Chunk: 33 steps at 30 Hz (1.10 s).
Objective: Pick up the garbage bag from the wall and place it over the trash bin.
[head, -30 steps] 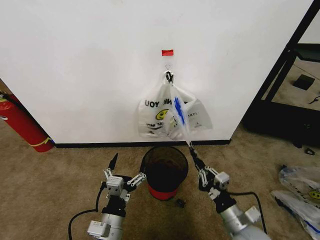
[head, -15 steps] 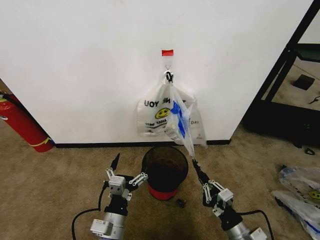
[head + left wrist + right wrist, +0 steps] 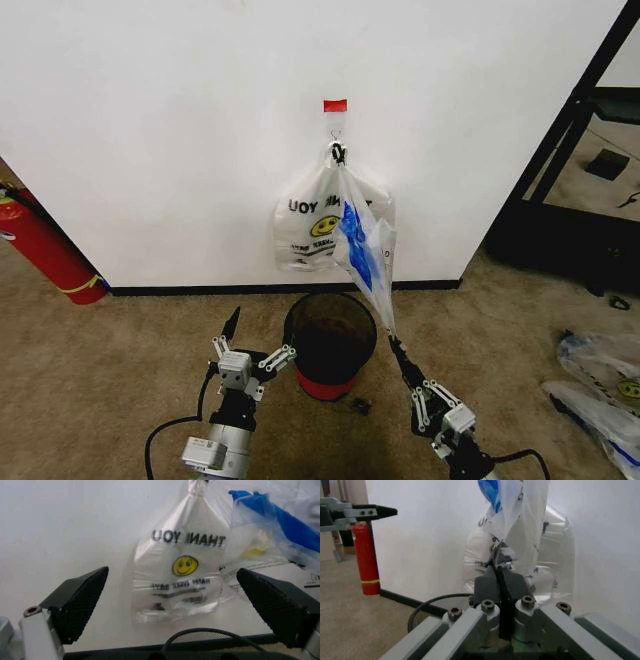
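The garbage bag (image 3: 364, 250), translucent white with blue patches, hangs from a wall hook (image 3: 338, 152) and is stretched down toward me. My right gripper (image 3: 393, 342) is shut on its lower tip, just right of the trash bin (image 3: 330, 340), a black mesh basket with a red base. In the right wrist view the closed fingers (image 3: 499, 560) pinch the garbage bag (image 3: 520, 510) above the trash bin's rim (image 3: 440, 607). My left gripper (image 3: 257, 338) stands open left of the bin. In the left wrist view the left gripper (image 3: 175, 603) faces the white smiley bag (image 3: 270, 528).
A flat white smiley bag (image 3: 305, 230) hangs on the same hook against the wall. A red fire extinguisher (image 3: 45, 250) stands far left. A black shelf frame (image 3: 570, 150) is at the right, with plastic bags (image 3: 605, 370) on the carpet. A small dark object (image 3: 360, 405) lies by the bin.
My right gripper has drawn back and down from the wall, pulling the garbage bag's tip with it, so the bag stretches farther out. The left arm has barely moved.
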{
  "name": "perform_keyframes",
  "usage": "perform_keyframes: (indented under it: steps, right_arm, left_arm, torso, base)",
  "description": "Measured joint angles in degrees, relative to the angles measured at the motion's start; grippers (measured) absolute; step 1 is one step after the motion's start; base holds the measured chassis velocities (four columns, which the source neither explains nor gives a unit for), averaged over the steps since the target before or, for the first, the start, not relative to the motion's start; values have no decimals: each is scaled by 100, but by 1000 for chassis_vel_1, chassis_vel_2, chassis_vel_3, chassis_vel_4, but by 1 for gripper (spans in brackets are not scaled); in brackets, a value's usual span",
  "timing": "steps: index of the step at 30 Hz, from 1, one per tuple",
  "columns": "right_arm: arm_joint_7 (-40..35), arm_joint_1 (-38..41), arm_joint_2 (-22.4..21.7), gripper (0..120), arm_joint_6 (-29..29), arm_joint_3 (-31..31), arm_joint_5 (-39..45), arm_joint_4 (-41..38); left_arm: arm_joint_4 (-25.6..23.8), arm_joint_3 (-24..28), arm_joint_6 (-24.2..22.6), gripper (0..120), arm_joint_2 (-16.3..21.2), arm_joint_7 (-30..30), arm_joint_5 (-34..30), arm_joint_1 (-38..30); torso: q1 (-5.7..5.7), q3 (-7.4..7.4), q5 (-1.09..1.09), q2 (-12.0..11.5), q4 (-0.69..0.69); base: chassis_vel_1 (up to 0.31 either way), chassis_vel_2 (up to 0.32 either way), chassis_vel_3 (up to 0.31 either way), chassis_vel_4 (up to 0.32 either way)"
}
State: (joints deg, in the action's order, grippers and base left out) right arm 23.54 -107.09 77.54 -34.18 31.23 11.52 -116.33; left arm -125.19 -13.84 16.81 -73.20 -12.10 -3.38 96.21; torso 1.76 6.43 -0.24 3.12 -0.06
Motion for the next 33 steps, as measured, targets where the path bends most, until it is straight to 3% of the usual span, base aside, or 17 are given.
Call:
perform_keyframes:
  steps: [12, 18, 23, 27, 30, 33]
  right_arm:
    - [38, -135, -43, 0, -272, 19, -28, 60]
    - [-528, 323, -47, 0, 158, -126, 155, -68]
    - [-910, 993, -181, 0, 761, -290, 545, -143]
    - [-1145, 1482, -304, 0, 1201, -390, 855, -75]
    - [-1201, 1586, -328, 0, 1277, -411, 896, -8]
    - [-1219, 1632, -339, 0, 1303, -420, 879, 71]
  left_arm:
    - [5, 55, -58, 100, 58, -1, -66, -68]
    - [-63, 335, -353, 100, 264, -31, -463, -362]
    - [-284, 660, -812, 100, 738, -120, -1264, -857]
    - [-499, 933, -1365, 100, 1280, -363, -2449, -1613]
    - [-545, 1128, -1622, 100, 1453, -516, -2945, -1999]
    - [-535, 1501, -2165, 99, 1634, -855, -3949, -2901]
  torso:
    - [0, 0, 0, 0, 0]
    - [0, 0, 0, -1, 0]
    - [1, 1, -1, -1, 1]
    - [1, 1, 0, -1, 1]
    - [1, 1, 0, -1, 1]
    - [1, 1, 0, -2, -2]
  base:
    - [0, 0, 0, 0]
    - [0, 0, 0, 0]
    - [0, 0, 0, 0]
    - [0, 0, 0, 0]
    - [0, 0, 0, 0]
    - [0, 0, 0, 0]
